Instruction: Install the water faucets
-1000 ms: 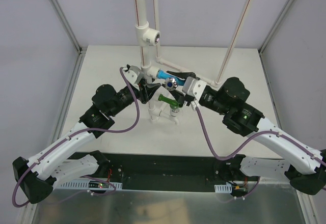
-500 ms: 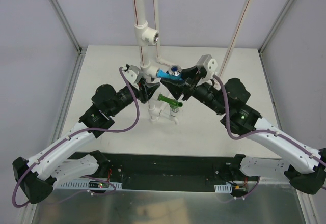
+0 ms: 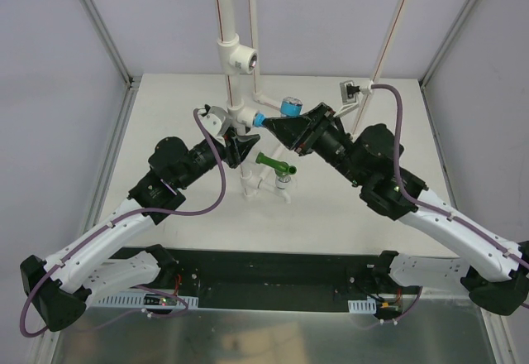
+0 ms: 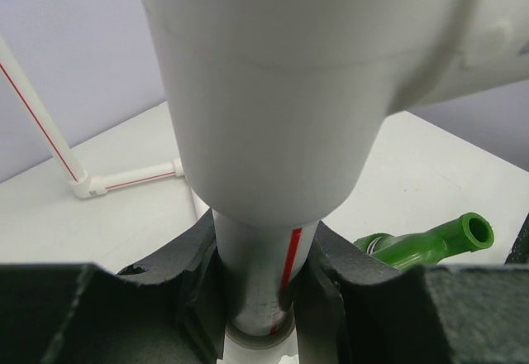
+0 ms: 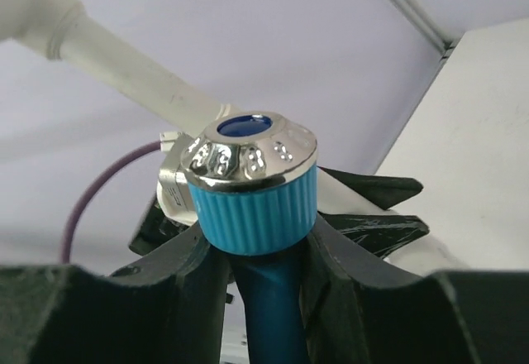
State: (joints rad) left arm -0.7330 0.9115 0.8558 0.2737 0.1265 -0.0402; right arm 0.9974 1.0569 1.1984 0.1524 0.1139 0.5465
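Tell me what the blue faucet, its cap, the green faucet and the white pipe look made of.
The blue faucet: satin moulded plastic, by its ribbed knob. Its cap: mirror-shiny, metal or chromed plastic; cannot tell which. The green faucet: glossy plastic, uniform colour with soft highlights. The white pipe: smooth plastic, probably, with a printed red stripe.

This looks like a robot test lab; a white table (image 3: pixel 273 232) lies under the left pincer (image 3: pixel 241 149) and the right pincer (image 3: pixel 275 126); plain pale walls (image 3: pixel 50 91) and thin metal posts (image 3: pixel 100 25) stand behind and beside them; a stand of white pipes (image 3: pixel 227 16) rises between them.
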